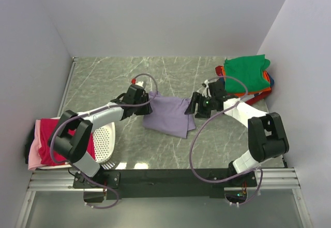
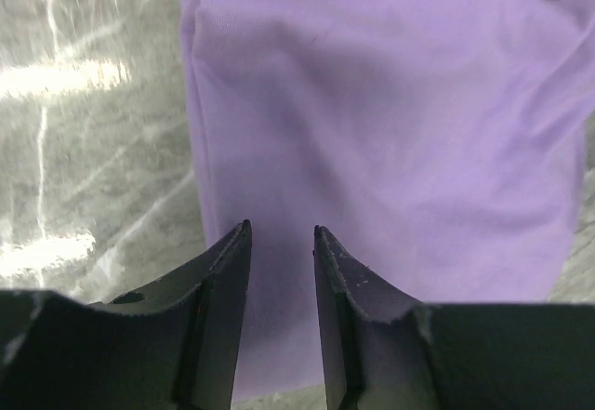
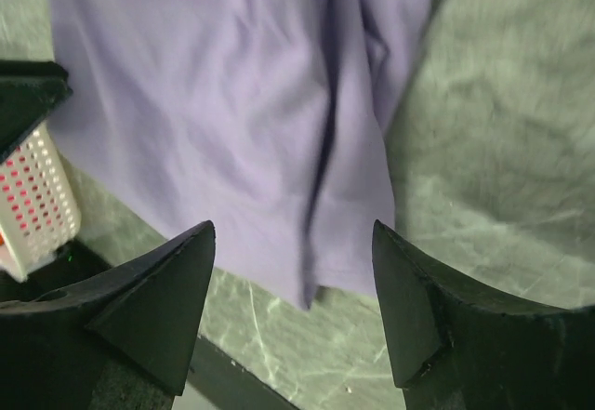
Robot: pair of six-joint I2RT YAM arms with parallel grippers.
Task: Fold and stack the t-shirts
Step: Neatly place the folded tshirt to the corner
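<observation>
A lavender-purple t-shirt (image 1: 169,115) lies folded in the middle of the green marble table; it also shows in the left wrist view (image 2: 390,131) and the right wrist view (image 3: 232,103). My left gripper (image 1: 149,105) hovers at its left edge, jaws a little apart and empty (image 2: 282,233). My right gripper (image 1: 192,107) is at its right edge, jaws wide open and empty (image 3: 293,229). A stack with a green shirt (image 1: 247,74) on top, orange and blue beneath, sits at the back right. Magenta-red (image 1: 59,132) and pink (image 1: 35,155) shirts hang over the basket at the left.
A white perforated basket (image 1: 106,140) stands at the near left, beside the left arm; it also shows at the left of the right wrist view (image 3: 37,196). White walls close the table on three sides. The black base rail (image 1: 170,176) runs along the near edge.
</observation>
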